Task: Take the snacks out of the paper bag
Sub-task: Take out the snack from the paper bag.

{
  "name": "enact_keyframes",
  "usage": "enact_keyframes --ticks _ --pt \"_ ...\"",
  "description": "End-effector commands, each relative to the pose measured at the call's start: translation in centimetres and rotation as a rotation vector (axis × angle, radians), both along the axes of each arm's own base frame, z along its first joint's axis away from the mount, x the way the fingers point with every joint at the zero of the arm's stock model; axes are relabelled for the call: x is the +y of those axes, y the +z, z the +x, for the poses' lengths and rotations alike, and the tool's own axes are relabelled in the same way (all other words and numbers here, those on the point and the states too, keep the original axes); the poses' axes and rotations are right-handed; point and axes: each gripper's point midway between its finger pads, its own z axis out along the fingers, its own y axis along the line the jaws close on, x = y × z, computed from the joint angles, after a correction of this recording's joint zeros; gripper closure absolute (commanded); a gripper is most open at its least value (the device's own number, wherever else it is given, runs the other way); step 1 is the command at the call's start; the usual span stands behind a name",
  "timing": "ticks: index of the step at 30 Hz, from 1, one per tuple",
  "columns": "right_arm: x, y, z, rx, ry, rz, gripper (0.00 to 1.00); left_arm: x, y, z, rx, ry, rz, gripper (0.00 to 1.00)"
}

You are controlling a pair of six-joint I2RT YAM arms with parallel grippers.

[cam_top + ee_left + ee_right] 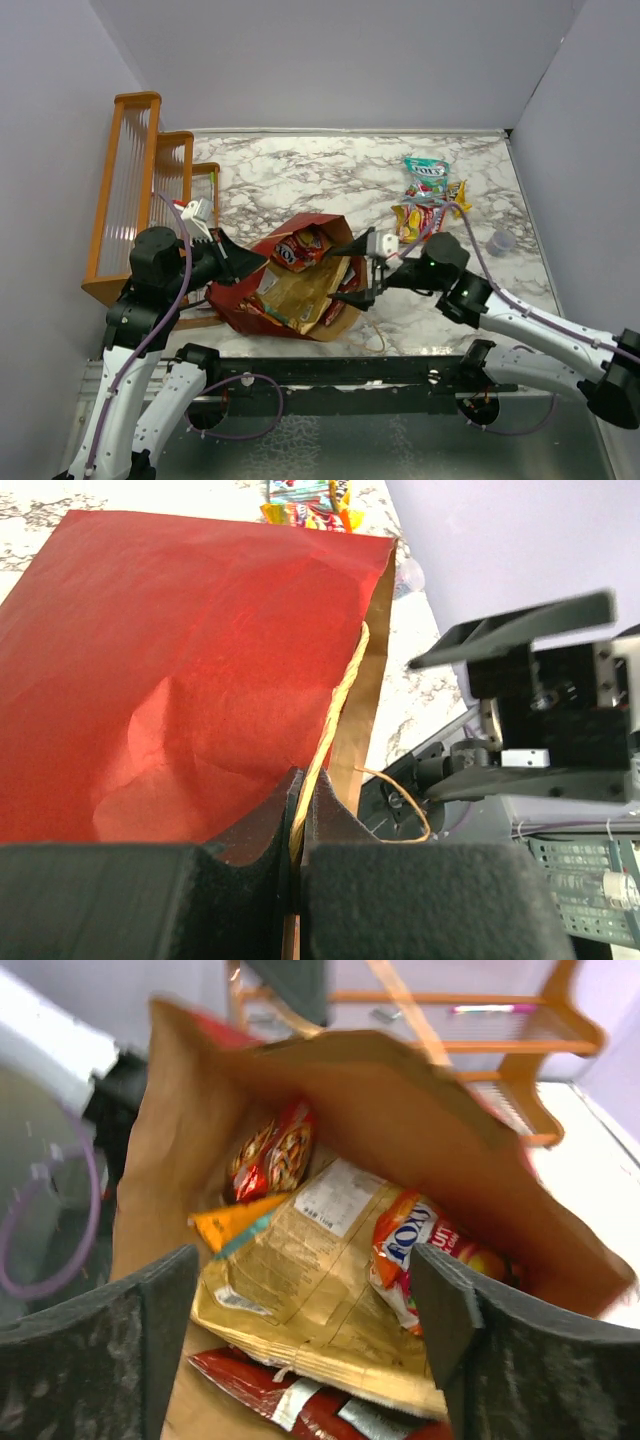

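Emptying looks partway done, judging by how things lie. On the marble table the paper bag lies on its side at near centre-left with its mouth turned toward the right. Several packets are inside it and others sit out at the far right of the table.

The left gripper is clamped shut on the paper bag at its left rim, with the twisted handle pinched between the pads, and it holds the mouth up. The right gripper hovers at the mouth, its fingers spread wide and nothing between them.

Inside, the chip bag is the biggest and lies flat across the middle. A red packet sits deeper behind it, a Fox candy pack lies beside it, and a dark red packet is nearest the opening. Out already are the teal-white pouch and candy packs.

The next move, I judge, calls for reaching in and closing on one packet's edge without snagging the kraft wall.
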Motion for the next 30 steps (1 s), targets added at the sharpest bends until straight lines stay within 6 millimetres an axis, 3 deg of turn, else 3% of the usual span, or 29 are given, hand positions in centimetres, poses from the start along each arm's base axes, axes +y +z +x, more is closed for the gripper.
enact_keyframes --ticks 1,6,14,24,26,30 --pt "3.5 -2.7 -1.1 -0.299 0.136 -0.204 0.19 -0.8 2.9 -0.8 -0.090 -0.061 -0.054 1.00" --pt "6.3 -5.8 1.9 -0.388 0.042 -0.329 0.25 -0.9 3.4 -0.9 -0.102 -0.069 -0.068 1.00" --pt "8.1 -10.9 6.6 -0.445 -0.128 -0.490 0.31 -0.8 3.5 -1.1 -0.105 -0.066 -0.067 1.00" --pt "10.5 -13.5 10.4 -0.439 -0.248 -0.561 0.37 -0.5 3.2 -1.1 -0.083 -0.042 -0.049 1.00" --pt "10.7 -14.0 10.6 -0.430 -0.253 -0.559 0.42 -0.4 3.2 -1.1 -0.081 -0.037 -0.046 1.00" --pt "11.0 -14.1 10.3 -0.399 -0.249 -0.542 0.64 -0.2 2.9 -1.2 -0.073 -0.021 -0.043 1.00"
